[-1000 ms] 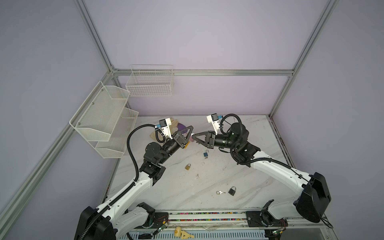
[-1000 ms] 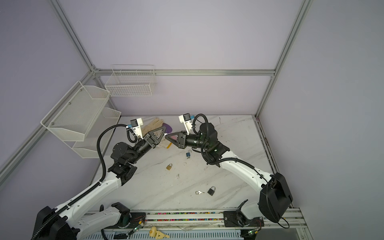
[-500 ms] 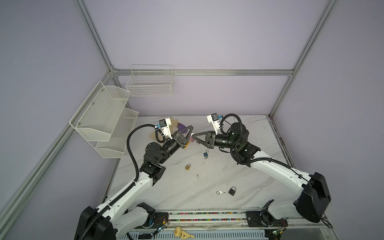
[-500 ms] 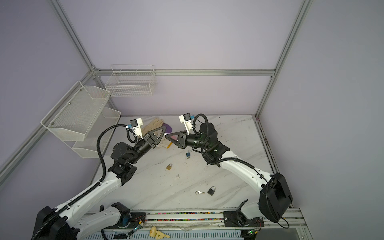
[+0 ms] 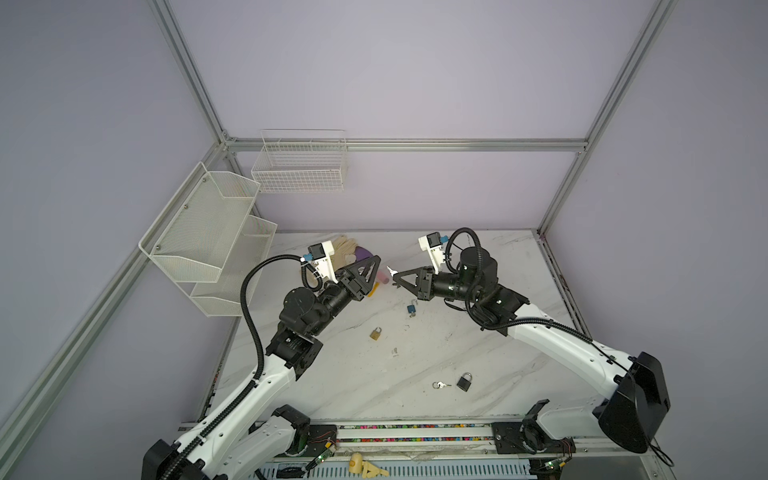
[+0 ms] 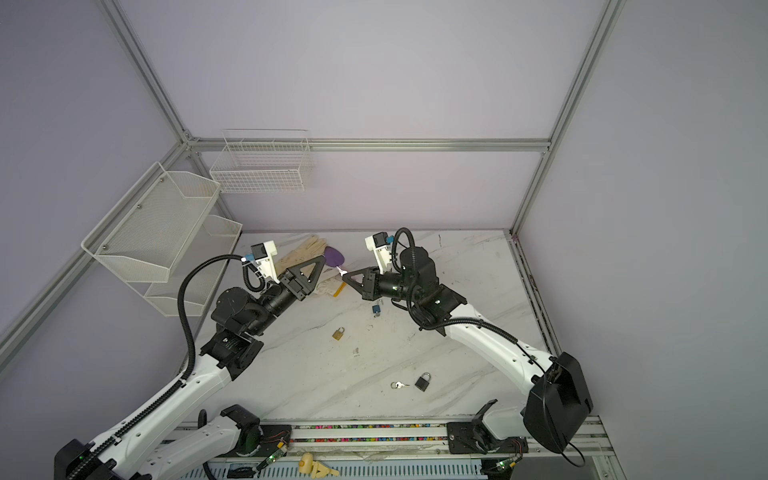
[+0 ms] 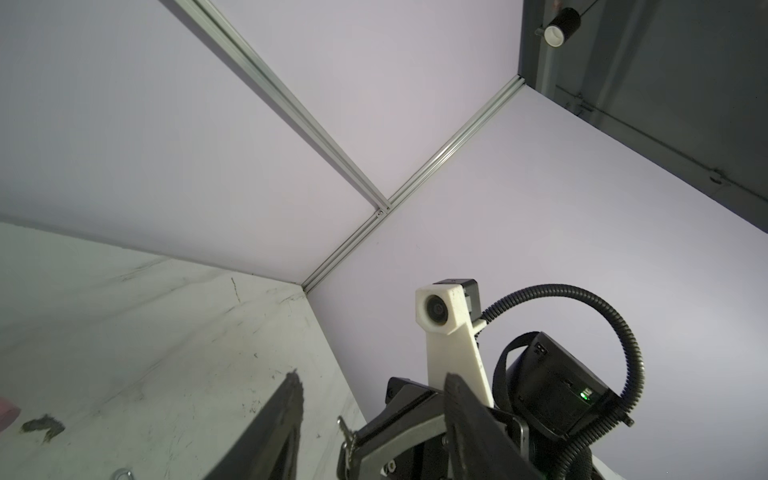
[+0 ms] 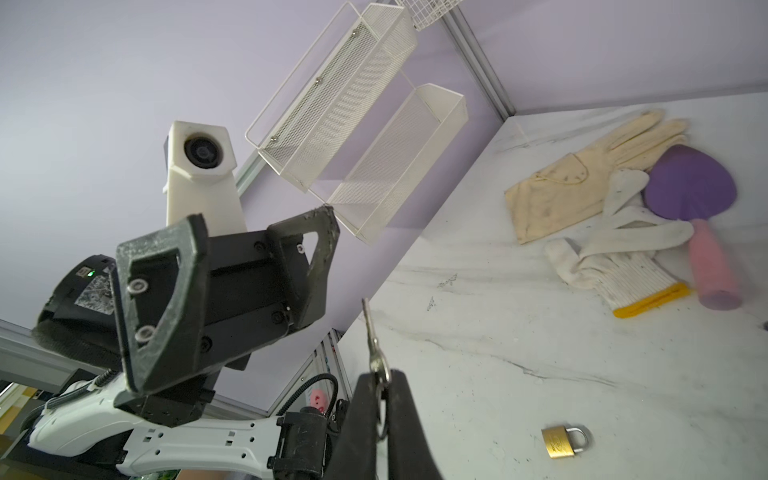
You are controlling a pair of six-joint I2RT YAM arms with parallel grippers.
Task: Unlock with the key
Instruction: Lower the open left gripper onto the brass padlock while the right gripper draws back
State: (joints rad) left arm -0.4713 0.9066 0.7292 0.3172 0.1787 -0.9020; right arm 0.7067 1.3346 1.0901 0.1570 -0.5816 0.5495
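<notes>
A small silver key (image 8: 370,332) sticks out of my right gripper (image 8: 380,378), which is shut on its ring end. In both top views this gripper (image 5: 395,277) hangs above the back middle of the marble table (image 5: 332,374), with the key (image 6: 340,272) pointing at my left gripper (image 5: 372,274). The left gripper (image 7: 370,399) faces it a short way off, open, with nothing between its fingers (image 8: 158,303). Three padlocks lie on the table: a brass one (image 5: 375,333), a blue one (image 5: 411,309) under the right gripper, and a black one (image 5: 464,381).
A second set of keys (image 5: 440,385) lies beside the black padlock. Two gloves (image 8: 582,187) and a purple paddle with a pink handle (image 8: 690,187) lie at the back. White mesh shelves (image 5: 208,241) and a wire basket (image 5: 301,166) hang on the walls at left.
My left gripper's jaws have opened; they were shut up to half a second ago. The right gripper still holds the key, and both arms have barely moved.
</notes>
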